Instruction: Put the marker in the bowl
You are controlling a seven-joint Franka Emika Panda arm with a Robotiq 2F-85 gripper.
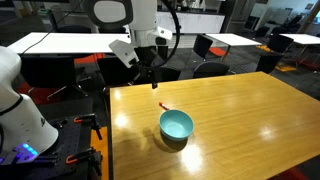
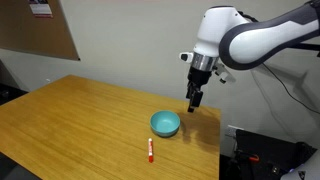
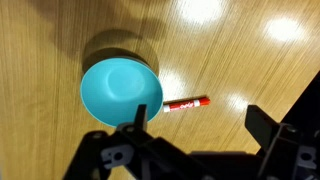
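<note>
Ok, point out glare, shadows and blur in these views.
Wrist view: lamp glare along the top, dark shadow beside the round teal bowl, black fingers blurred. In an exterior view: pale glare patches on the glossy wooden table.

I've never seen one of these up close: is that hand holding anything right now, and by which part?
Nothing. The hand hangs empty above the table, and the red marker lies on it beside the teal bowl.

On the table [image 1: 250, 110], the marker [image 3: 187, 103] lies flat just beside the bowl [image 3: 120, 90], outside its rim.
</note>
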